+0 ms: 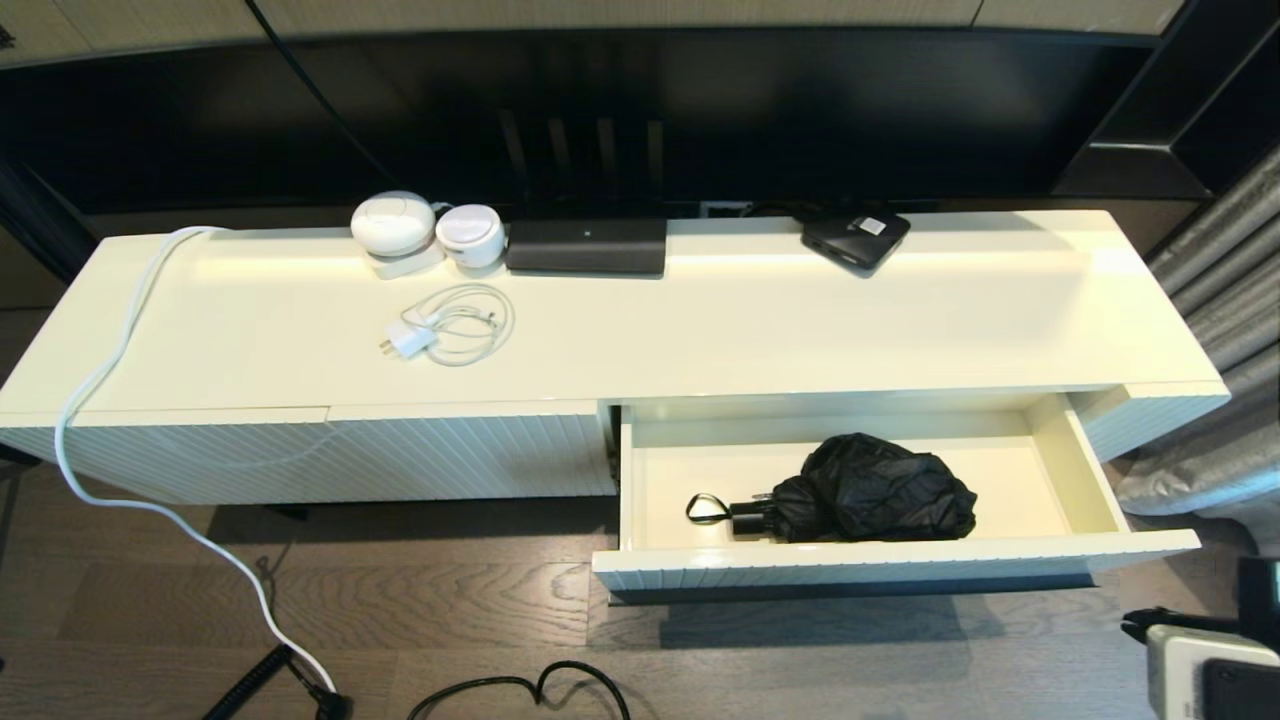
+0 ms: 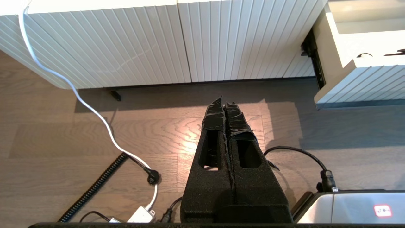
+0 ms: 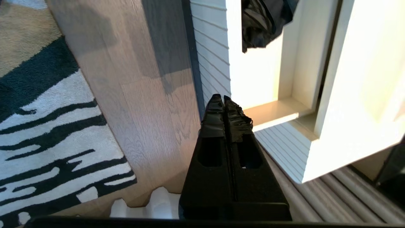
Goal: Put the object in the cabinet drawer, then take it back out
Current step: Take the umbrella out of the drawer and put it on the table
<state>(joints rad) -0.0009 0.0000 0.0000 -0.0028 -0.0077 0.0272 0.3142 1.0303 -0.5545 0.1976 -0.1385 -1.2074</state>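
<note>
The folding umbrella [image 1: 860,490] lies lengthwise along the open drawer [image 1: 890,570], handle leftward. The right gripper [image 3: 223,98], closed and empty, is nearer, outside the drawer's right end.

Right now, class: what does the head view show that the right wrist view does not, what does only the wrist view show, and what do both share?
Only the head view: the cabinet top with the white charger, two white round devices and the flat black box, plus the umbrella's handle and wrist loop.

Only the right wrist view: a black-and-white rug.

Both: the right claw, shut and empty, the open drawer with the black umbrella inside, and wooden floor.
</note>
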